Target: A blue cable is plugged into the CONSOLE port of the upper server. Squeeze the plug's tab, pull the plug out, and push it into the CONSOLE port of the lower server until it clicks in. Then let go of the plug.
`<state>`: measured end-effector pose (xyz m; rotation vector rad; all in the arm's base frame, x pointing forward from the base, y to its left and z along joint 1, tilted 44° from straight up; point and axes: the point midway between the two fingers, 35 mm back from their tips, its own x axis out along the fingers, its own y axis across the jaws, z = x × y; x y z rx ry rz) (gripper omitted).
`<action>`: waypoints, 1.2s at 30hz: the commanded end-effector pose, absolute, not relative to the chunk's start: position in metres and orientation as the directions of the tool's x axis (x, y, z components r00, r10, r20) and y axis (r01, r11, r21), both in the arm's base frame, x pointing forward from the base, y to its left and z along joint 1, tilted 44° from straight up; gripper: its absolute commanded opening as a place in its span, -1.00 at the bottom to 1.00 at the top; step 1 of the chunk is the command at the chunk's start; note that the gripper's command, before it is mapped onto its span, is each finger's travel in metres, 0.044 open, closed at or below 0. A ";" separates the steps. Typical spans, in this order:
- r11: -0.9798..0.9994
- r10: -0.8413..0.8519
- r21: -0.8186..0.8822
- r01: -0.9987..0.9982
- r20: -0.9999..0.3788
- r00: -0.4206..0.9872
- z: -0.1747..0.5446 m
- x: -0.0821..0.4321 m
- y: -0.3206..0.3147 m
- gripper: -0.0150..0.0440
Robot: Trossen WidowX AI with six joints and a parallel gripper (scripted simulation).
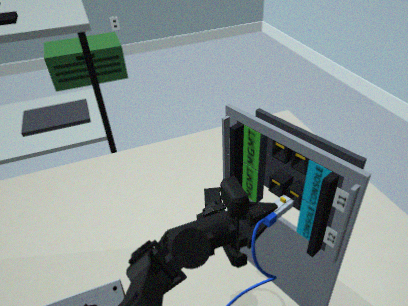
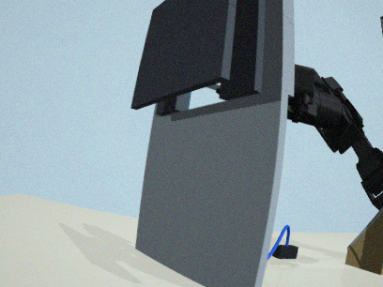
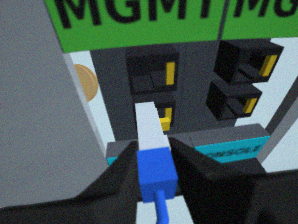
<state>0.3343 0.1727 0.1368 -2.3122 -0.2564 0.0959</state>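
My gripper (image 1: pixel 274 210) (image 3: pixel 152 144) is shut on the plug, a white body (image 1: pixel 284 204) (image 3: pixel 148 124) with a blue boot. The plug is at the lower server's CONSOLE port (image 1: pixel 294 193) (image 3: pixel 168 113). In the wrist view its white tip shows in front of the port's left part, so it does not look seated. How close the tip is to the opening I cannot tell. The upper server's CONSOLE port (image 1: pixel 299 160) (image 3: pixel 243 104) is empty. The blue cable (image 1: pixel 254 250) (image 3: pixel 161 211) hangs down from the boot. In the exterior view the panel hides plug and fingers.
The grey upright panel (image 1: pixel 310 262) (image 2: pixel 211 188) carries both servers. The MGMT ports (image 1: pixel 280 151) (image 3: pixel 152 75) lie beside the green strip (image 1: pixel 251 162) (image 3: pixel 145 25). The cyan CONSOLE strip (image 1: pixel 311 202) (image 3: pixel 235 147) is on the other side. A black block (image 2: pixel 286 251) stands by the cable.
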 end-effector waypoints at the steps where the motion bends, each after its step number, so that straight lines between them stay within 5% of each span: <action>1: -0.665 0.222 -0.728 0.163 0.016 0.975 0.139 0.334 0.174 -0.49; 36: -0.665 0.223 -0.729 0.166 0.019 0.975 0.143 0.337 0.171 -0.49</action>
